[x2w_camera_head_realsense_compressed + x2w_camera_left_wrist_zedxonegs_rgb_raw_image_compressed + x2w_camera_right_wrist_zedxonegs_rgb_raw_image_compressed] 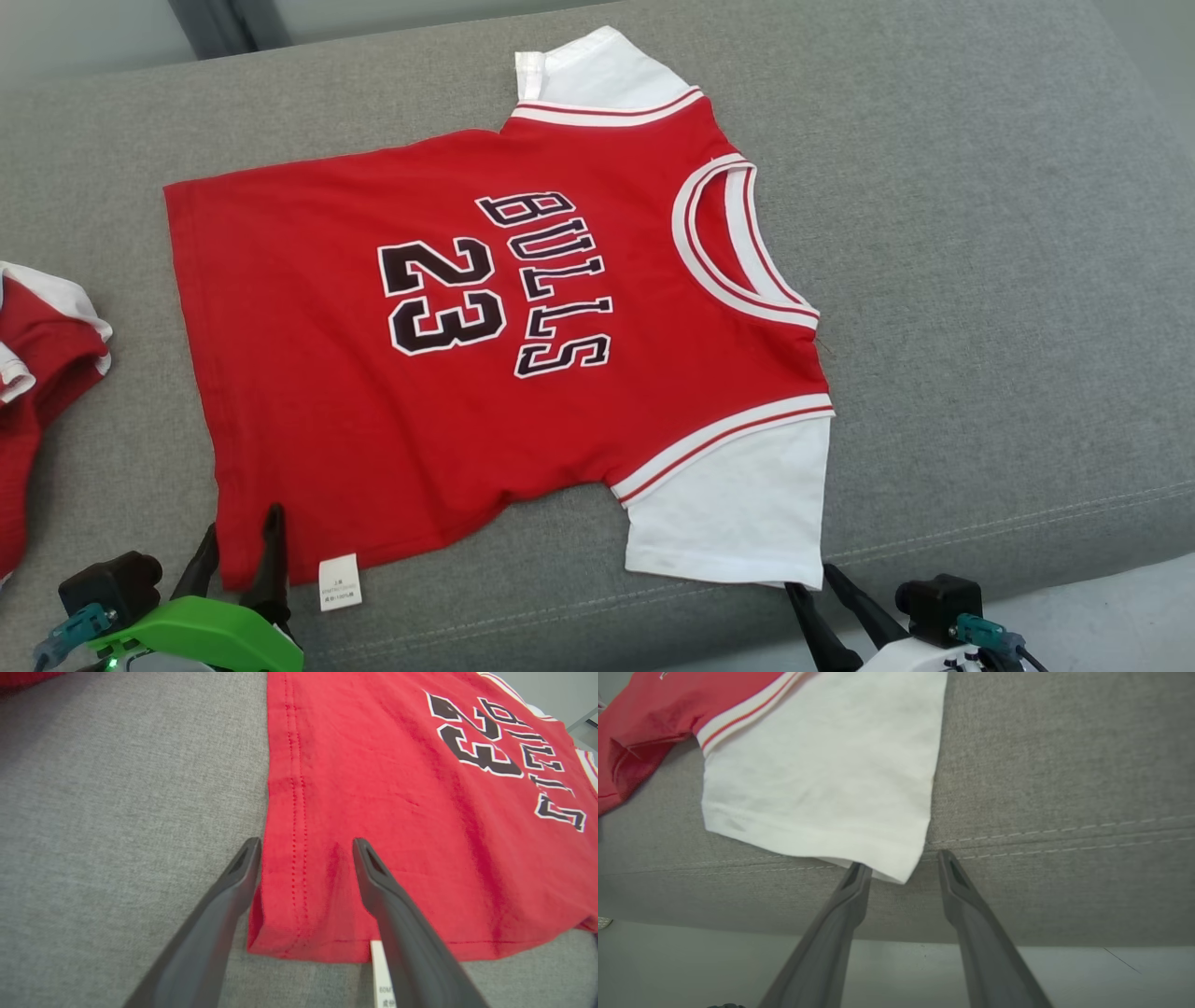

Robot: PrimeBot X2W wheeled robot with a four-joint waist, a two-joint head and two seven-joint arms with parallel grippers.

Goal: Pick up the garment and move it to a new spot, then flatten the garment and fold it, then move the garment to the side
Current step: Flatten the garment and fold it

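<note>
The garment [485,373] is a red jersey with "BULLS 23" in black and white short sleeves, spread flat on the grey sofa cushion [980,280], neck toward the right. My left gripper [241,527] stands open at the jersey's near hem corner. In the left wrist view, the left gripper [306,844] straddles the stitched red hem [299,812], one finger on the cushion and the other over the cloth. My right gripper [810,581] is open at the near white sleeve [738,504]. The sleeve's corner [896,868] lies between the right gripper's [903,862] fingertips.
A second red and white piece of clothing [37,373] lies bunched at the left edge of the cushion. A white care label [339,581] sticks out from the jersey's hem. The cushion's stitched front edge [1041,835] drops to a pale floor [714,970].
</note>
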